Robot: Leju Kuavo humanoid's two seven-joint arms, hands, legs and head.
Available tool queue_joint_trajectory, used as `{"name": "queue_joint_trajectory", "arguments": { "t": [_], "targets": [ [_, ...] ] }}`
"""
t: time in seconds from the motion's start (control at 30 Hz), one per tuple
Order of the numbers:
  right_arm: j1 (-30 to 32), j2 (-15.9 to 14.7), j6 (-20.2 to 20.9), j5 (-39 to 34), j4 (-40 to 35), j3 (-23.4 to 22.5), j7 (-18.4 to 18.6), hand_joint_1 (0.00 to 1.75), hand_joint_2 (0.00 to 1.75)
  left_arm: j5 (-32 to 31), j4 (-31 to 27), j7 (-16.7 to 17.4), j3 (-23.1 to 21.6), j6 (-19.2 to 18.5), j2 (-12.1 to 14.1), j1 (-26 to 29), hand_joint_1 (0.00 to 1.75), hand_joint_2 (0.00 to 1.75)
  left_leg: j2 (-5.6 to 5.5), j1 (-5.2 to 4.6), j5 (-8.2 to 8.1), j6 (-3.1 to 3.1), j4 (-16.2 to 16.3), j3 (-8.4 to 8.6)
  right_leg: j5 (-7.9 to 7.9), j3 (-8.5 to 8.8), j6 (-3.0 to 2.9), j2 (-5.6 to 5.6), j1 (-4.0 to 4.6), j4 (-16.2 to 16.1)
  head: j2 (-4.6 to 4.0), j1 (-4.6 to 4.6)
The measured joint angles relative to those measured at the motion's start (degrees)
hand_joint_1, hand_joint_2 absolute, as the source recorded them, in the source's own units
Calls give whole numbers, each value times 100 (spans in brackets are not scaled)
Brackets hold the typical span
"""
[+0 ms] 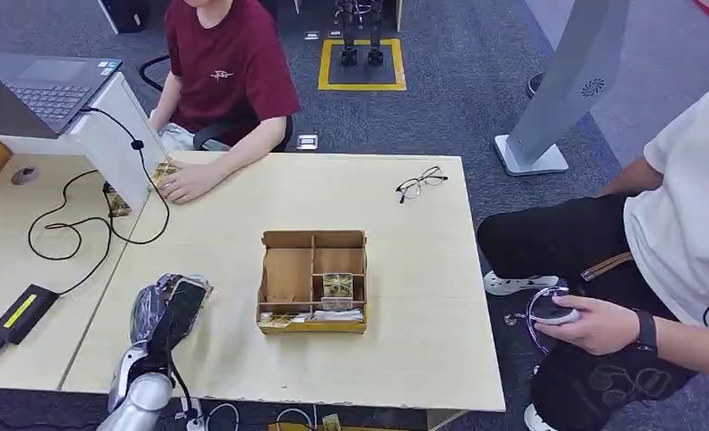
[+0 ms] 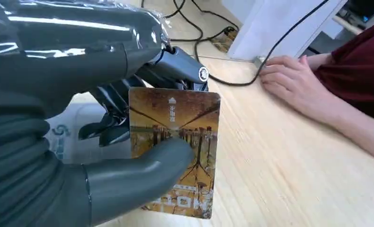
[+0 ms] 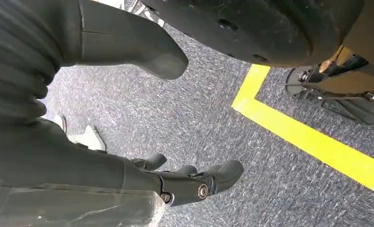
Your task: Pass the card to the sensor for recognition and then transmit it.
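Note:
My left hand (image 1: 167,312) is down at the table's near left part and holds a gold patterned card (image 2: 185,113). The thumb (image 2: 142,175) presses on the card's face and the darker fingers lie behind it. A white flat pad with a teal logo (image 2: 64,142) lies on the table just beneath this hand. My right hand (image 3: 190,182) hangs beside my body over the grey carpet, fingers apart and holding nothing.
A wooden compartment box (image 1: 313,323) with more cards stands mid-table. Glasses (image 1: 420,183) lie at the far right. A person's hand (image 1: 185,182) rests near a white stand (image 1: 109,148) and black cables (image 1: 73,224). A black adapter (image 1: 23,312) lies at left. Another person (image 1: 656,269) sits at right.

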Motion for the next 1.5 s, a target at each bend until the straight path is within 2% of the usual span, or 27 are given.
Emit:
{"name": "queue_joint_trajectory", "arguments": {
  "t": [0.2, 0.43, 0.6, 0.7, 0.8, 0.87, 1.0, 1.23, 1.5],
  "targets": [
    [0, 0, 7, 0, 0, 0, 0, 0, 175, -46, 83, 2, 33, 24, -4, 1, 175, 175, 0, 0, 0, 0, 0, 0, 0, 0, 0, 0, 0, 0, 0, -2],
    [0, 0, 40, 9, 0, 0, -98, 0, 175, -828, 168, 225, 129, 203, -61, 7, 175, 175, 0, 0, 0, 0, 0, 0, 0, 1, 0, 0, 0, 0, 0, 0],
    [-1, 2, 39, 11, 0, 0, -103, 0, 175, -970, 271, 251, 245, 214, -105, 12, 175, 175, 0, 0, 0, 0, 0, 0, 0, 1, 0, 0, 0, 0, 0, -2],
    [-1, 2, 37, 9, 0, 2, -101, 0, 175, -707, 295, 78, 335, 28, -138, 13, 175, 175, -1, 0, 0, 0, 0, 0, 0, 2, 0, -1, 0, 0, 0, -2],
    [4, 2, 2, -20, 0, 0, -98, 0, 175, 100, 144, -296, 385, -398, -140, 75, 175, 175, -1, 0, 0, 0, 0, 1, 0, 4, 0, -2, 0, 0, 0, 0],
    [11, 2, -42, -35, 0, -2, -96, 0, 175, 635, -224, -433, 385, -627, -136, 221, 175, 175, 1, 0, 0, 0, 0, 2, 0, 2, 0, 0, 0, 0, 0, -2],
    [44, 2, -63, -103, 0, -7, -74, 0, 175, 1196, -958, -433, 382, -765, -72, 395, 175, 175, 0, 0, 0, 0, 0, 0, 0, 1, 0, -1, 0, 0, 0, -2],
    [51, 7, -70, -120, 0, -33, -74, 0, 175, 1416, -1642, -503, 382, -793, 116, 414, 175, 175, -1, 0, 0, 0, 0, 0, 0, 2, 0, -1, 0, 1, 0, 0],
    [51, 37, -72, -120, 0, -57, -74, 0, 175, 1451, -1847, -509, 382, -796, 194, 423, 175, 175, -1, 0, 0, 0, 0, 0, 0, 1, 0, -1, 0, 1, 0, 0]
  ]
}}
